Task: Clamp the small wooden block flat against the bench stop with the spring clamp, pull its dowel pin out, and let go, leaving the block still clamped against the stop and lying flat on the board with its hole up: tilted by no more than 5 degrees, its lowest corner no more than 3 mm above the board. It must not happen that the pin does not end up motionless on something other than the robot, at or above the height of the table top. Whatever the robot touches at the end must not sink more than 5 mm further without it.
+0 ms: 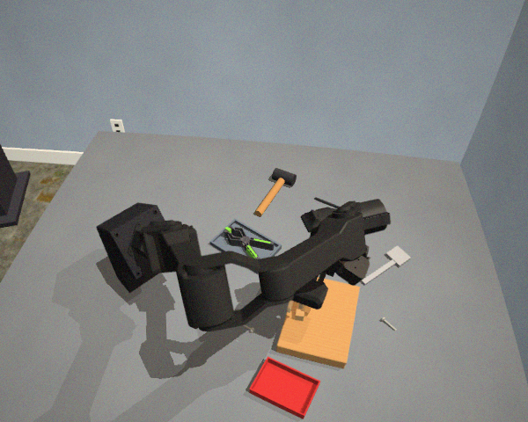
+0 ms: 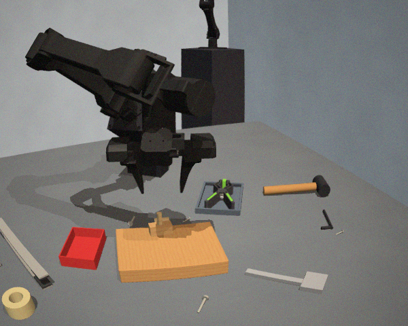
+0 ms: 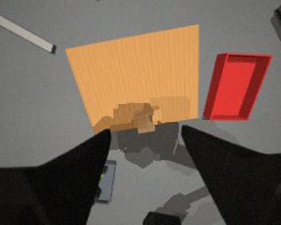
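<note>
The small wooden block (image 2: 160,228) lies near the back edge of the orange board (image 2: 171,250), with its dowel pin (image 2: 159,218) standing up out of it. In the wrist view the block (image 3: 140,119) shows at the board's near edge, in shadow. I cannot make out the bench stop apart from the block. The spring clamp (image 2: 219,194), black with green grips, lies in a grey tray to the right of the gripper; it also shows in the top view (image 1: 245,240). My gripper (image 2: 161,191) hangs open and empty above the table just behind the block, fingers pointing down (image 3: 145,133).
A red tray (image 2: 81,247) sits left of the board. A hammer (image 2: 295,187), a hex key (image 2: 327,219), a white square tool (image 2: 288,278), loose screws, a grey bar (image 2: 21,252) and a tape roll (image 2: 18,301) lie around. A black pedestal (image 2: 213,84) stands at the back.
</note>
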Controlling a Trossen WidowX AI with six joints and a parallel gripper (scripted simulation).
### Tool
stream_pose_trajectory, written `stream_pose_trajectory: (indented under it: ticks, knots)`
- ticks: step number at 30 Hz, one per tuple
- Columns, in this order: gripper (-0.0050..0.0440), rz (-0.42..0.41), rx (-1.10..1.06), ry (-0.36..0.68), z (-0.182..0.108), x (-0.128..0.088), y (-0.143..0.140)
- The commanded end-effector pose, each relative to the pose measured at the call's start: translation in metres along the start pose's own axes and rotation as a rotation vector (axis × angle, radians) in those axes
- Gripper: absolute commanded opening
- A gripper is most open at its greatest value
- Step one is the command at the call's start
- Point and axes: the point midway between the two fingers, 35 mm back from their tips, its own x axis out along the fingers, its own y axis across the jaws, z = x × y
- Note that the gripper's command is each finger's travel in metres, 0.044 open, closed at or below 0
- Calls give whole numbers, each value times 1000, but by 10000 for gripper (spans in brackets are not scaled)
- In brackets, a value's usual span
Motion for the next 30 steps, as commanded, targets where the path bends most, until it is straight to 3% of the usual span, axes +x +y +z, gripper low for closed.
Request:
stream_pose_trajectory:
  ticks: [1, 30]
  knots:
    - [290, 0, 62, 0, 0, 2, 0]
    - [40, 0, 414, 2, 2, 10, 0]
